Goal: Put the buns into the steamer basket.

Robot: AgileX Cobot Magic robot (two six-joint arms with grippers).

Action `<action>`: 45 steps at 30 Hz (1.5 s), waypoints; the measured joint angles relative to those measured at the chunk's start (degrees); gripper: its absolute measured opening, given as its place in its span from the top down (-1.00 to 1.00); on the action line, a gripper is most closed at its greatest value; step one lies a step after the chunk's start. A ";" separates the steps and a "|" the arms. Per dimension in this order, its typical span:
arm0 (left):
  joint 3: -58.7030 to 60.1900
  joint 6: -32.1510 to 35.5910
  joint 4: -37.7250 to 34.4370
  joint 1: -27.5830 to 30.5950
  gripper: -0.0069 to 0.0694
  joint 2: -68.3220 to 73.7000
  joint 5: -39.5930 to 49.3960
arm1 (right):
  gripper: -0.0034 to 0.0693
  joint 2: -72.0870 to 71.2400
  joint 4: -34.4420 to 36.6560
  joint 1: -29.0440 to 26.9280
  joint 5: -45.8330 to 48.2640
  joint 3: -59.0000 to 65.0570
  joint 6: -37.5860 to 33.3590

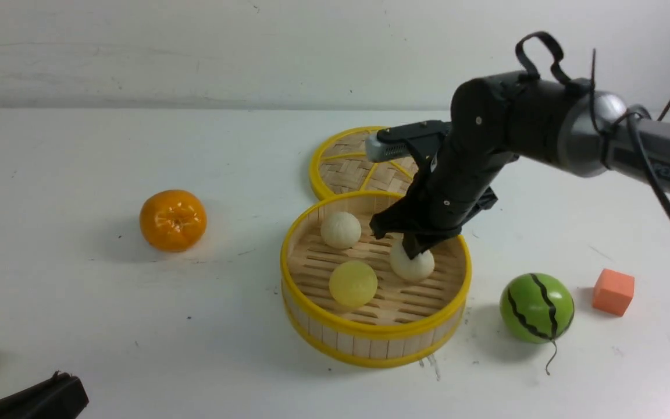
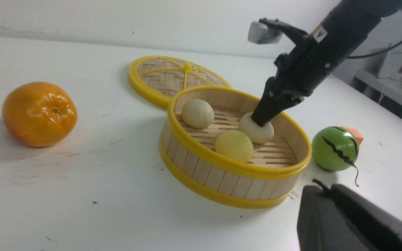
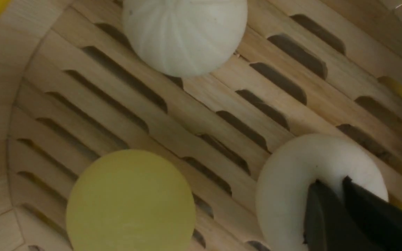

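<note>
Three buns (image 1: 353,283) lie in the basket (image 1: 370,337). The lid (image 1: 344,169) lies just behind it, touching. The orange (image 1: 173,220) sits well left, the melon ball (image 1: 537,307) near right, and the block (image 1: 613,291) farther right.

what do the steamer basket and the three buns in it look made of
Round slatted steamer basket: matt pale bamboo or wood strips, grain visible; glossy yellow rims, maybe plastic. Pleated cream-white bun, dented cream-white bun, pale yellow bun: smooth, faint sheen, probably soft rubber or foam.

I get only a corner of left gripper (image 1: 32,398), cut by frame edge. Tips of right gripper (image 3: 330,183) hide top of white bun (image 3: 288,188); grip unclear. Arm half covers lid (image 1: 344,169).
</note>
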 joint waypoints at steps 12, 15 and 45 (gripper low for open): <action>0.00 0.00 0.00 0.00 0.72 0.00 0.01 | -0.34 -9.82 -0.43 0.26 11.78 0.00 8.07; 0.00 0.00 0.00 0.00 0.72 0.00 0.13 | -0.31 -17.43 -2.48 1.55 16.30 1.67 8.54; 0.00 0.00 0.05 0.00 0.65 0.00 0.42 | 0.96 -89.61 -2.52 1.55 21.33 36.76 14.80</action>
